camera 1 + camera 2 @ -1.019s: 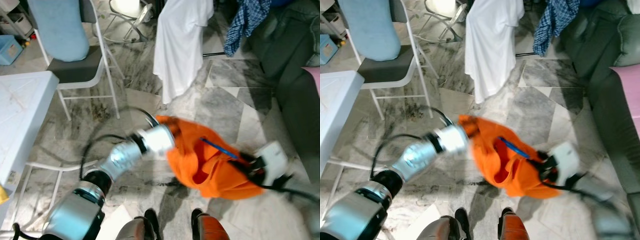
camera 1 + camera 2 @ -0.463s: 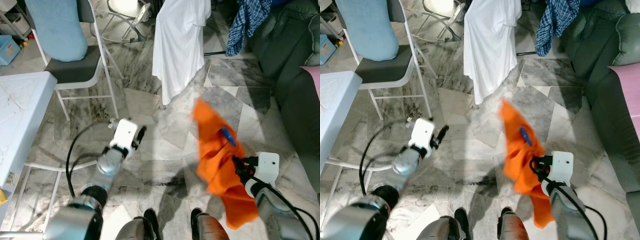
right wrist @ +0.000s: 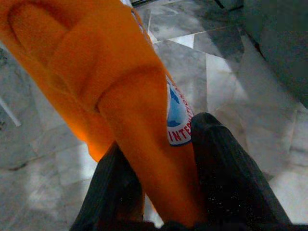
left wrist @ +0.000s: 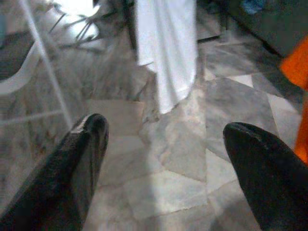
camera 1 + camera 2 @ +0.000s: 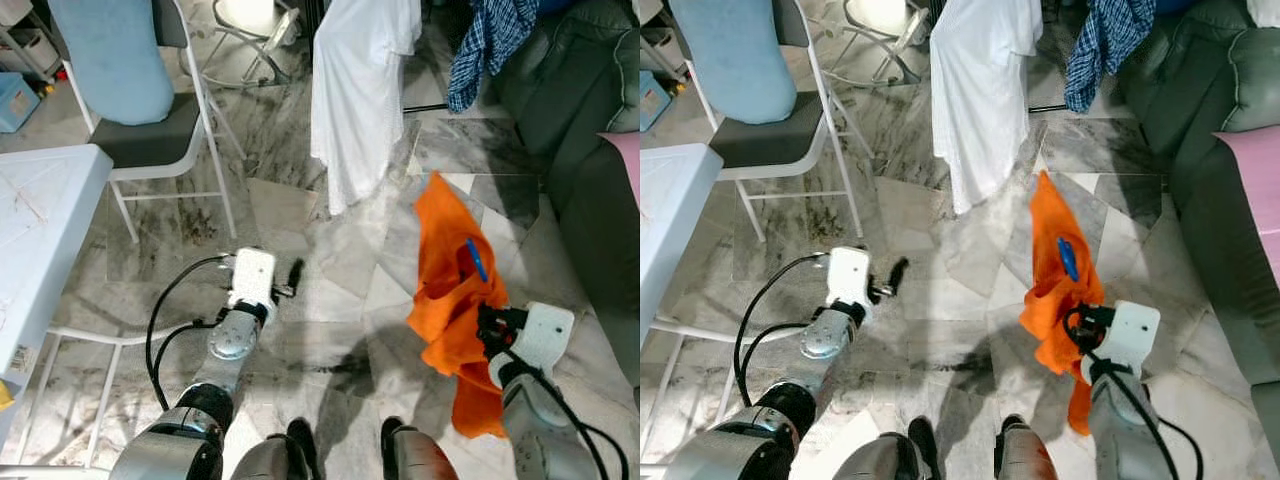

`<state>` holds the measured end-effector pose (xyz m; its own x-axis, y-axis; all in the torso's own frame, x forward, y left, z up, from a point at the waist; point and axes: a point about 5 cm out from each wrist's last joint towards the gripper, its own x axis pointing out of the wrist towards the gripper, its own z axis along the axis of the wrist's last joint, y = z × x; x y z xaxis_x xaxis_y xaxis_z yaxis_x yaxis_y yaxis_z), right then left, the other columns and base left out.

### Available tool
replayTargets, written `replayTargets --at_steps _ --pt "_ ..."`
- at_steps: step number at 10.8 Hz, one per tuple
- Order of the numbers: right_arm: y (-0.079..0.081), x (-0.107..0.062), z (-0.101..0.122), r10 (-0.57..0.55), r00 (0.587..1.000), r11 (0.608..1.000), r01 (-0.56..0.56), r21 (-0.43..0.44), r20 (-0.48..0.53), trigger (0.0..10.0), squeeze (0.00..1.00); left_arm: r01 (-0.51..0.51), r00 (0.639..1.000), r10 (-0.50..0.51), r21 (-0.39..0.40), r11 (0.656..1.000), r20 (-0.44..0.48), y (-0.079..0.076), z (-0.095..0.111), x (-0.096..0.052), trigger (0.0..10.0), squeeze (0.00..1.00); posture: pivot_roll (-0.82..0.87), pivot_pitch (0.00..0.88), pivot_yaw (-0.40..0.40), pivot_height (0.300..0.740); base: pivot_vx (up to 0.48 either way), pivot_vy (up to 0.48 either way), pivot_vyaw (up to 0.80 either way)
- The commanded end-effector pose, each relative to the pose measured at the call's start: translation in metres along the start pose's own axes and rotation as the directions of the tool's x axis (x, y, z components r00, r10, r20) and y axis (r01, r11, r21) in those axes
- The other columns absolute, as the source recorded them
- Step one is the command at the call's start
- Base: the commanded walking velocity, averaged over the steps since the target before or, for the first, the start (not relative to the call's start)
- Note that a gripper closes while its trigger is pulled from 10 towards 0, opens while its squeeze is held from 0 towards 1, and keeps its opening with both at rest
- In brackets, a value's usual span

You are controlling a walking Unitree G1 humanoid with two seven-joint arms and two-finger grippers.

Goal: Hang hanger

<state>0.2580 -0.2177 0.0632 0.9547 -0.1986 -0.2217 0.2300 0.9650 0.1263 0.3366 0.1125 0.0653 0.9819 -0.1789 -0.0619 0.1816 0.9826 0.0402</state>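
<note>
Gripping an orange shirt [image 5: 455, 290] with a blue printed logo, my right tool [image 3: 159, 163] is raised low over the marble floor [image 5: 330, 270]; left tool [image 4: 163, 159] extended forward, fingers wide.

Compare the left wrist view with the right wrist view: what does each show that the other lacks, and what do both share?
Left wrist: the open left gripper with nothing between its fingers, a hanging white garment and a chair leg.
Right wrist: the right gripper shut on the orange shirt, with a blue printed logo.
Both: the grey marble floor and some orange cloth.
</note>
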Motion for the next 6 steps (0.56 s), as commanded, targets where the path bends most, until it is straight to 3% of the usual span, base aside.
replayTargets --at_steps 1,2,3,4,6 --pt "0.006 0.001 -0.003 0.010 1.000 1.000 -0.010 0.016 0.007 0.0 0.00 -0.065 0.995 0.064 -0.011 0.998 -0.070 0.013 -0.016 -0.009 10.0 0.20 -0.26 0.169 0.116 0.740 0.000 0.000 0.00" --pt "0.010 0.003 -0.004 0.022 1.000 0.999 -0.022 0.025 0.007 0.0 0.00 -0.080 0.993 0.080 -0.001 0.997 -0.085 0.016 -0.018 -0.010 10.0 0.00 -0.26 0.160 0.115 0.740 0.000 0.000 0.00" --pt "0.020 0.009 -0.006 0.054 0.999 0.999 -0.053 0.011 -0.005 0.0 0.00 -0.133 0.986 0.130 -0.023 0.991 -0.107 0.027 -0.021 -0.013 10.0 0.00 -0.25 0.136 0.113 0.740 0.000 0.000 0.00" --pt "0.025 0.014 -0.005 0.068 0.998 0.998 -0.068 0.010 -0.002 10.0 0.00 -0.163 0.982 0.158 -0.036 0.986 -0.105 0.034 -0.019 -0.012 10.0 0.00 -0.24 0.119 0.105 0.740 0.000 0.000 0.00" --pt "0.029 0.022 -0.001 0.078 0.997 0.997 -0.079 0.008 0.022 10.0 0.00 -0.151 0.986 0.146 -0.053 0.987 -0.084 0.029 -0.011 -0.006 10.0 0.00 -0.23 0.080 0.096 0.740 0.000 0.000 0.00"
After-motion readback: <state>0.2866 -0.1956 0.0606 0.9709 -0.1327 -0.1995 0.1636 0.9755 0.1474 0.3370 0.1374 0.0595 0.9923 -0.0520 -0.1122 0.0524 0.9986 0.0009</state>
